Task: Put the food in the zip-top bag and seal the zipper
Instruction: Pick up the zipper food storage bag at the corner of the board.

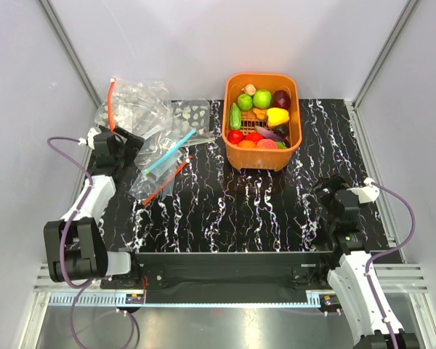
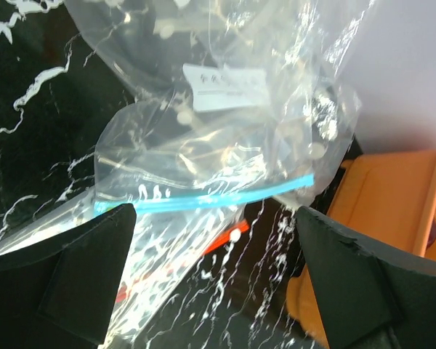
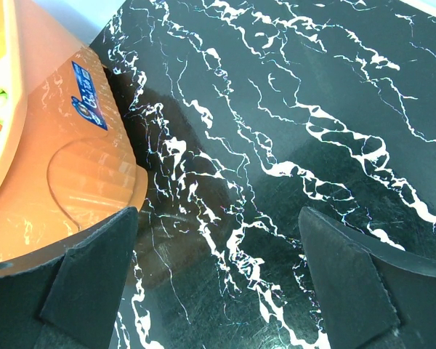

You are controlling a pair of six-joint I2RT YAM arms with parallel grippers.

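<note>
Clear plastic is lying heaped ahead of the left gripper (image 2: 211, 218), whose jaws are standing fully spread and grasping nothing. The blue-stripped bag (image 2: 203, 201) is stretching from finger to finger. The zip-top bag (image 1: 151, 187) is lying partly under it, and its zipper (image 1: 167, 180) is showing on the palm side of the blue strip. The spotted bags (image 1: 138, 102) are sitting beyond the fingertips.

The step in hand appears to be picking out the plain bag. To do it well, the fingers should be closing on one lip beside the red-orange strip only, clear of the blue-stripped bag. A pinch taking both films would be lifting the wrong bag along with it.

No bag is holding any food; the zip-top bag is lying flat. All of the food (image 1: 262, 99) is sitting in the orange basket (image 1: 261, 75).

The right gripper (image 3: 218, 212) is hovering over the marbled table (image 1: 276, 203) with jaws released and nothing between them. The basket wall is just outside its left finger, not touching.
</note>
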